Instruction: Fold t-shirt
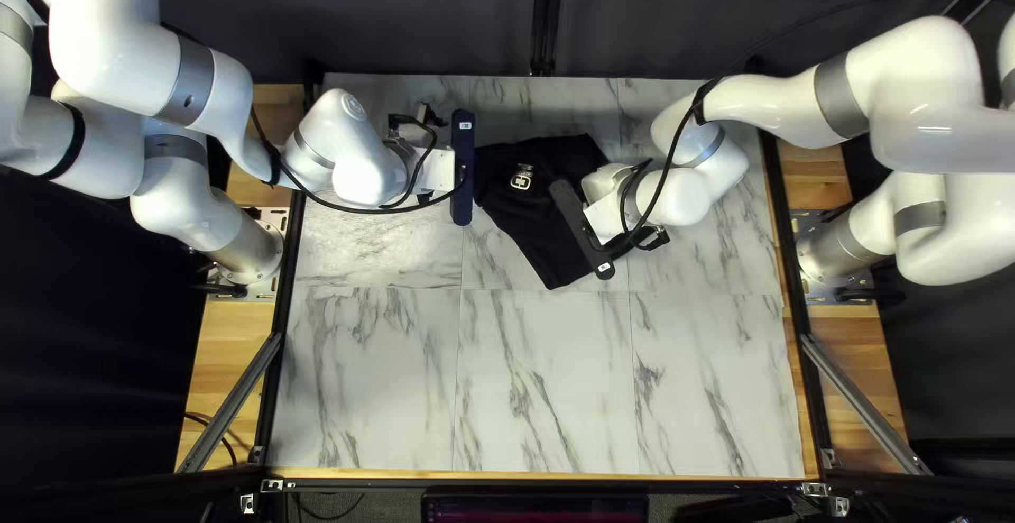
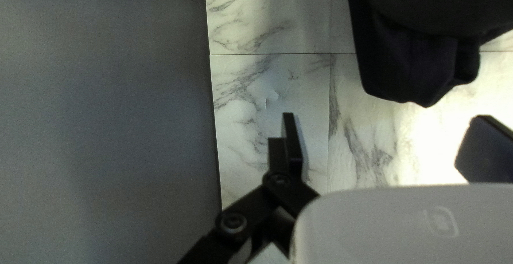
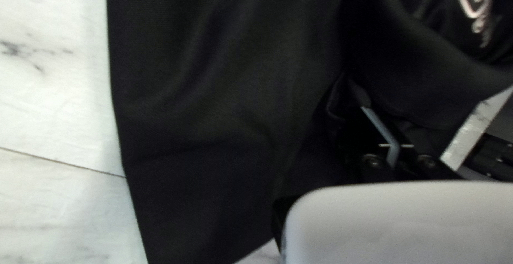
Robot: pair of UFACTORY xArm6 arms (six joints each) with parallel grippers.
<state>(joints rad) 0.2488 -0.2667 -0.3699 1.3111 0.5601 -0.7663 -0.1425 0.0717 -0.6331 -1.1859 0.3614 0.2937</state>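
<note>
The black t-shirt (image 1: 539, 229) lies bunched in the upper middle of the table, its small white emblem (image 1: 521, 177) facing up. My left gripper (image 1: 462, 169) is over the shirt's left edge in the top left view. Seen from its wrist, the left gripper (image 2: 386, 136) stands wide open over bare marble, with the dark cloth (image 2: 417, 72) ahead of its fingers. My right gripper (image 1: 582, 229) is above the shirt's right part. In its wrist view the right gripper (image 3: 368, 109) is shut on a fold of the shirt (image 3: 214, 109); the cloth partly hides its tips.
White marble tabletop (image 1: 550, 375) extends from the shirt toward the near edge. Behind the far edge hangs a dark curtain (image 1: 423, 15). Both forearms reach in over the table from the sides, and the two grippers are close together.
</note>
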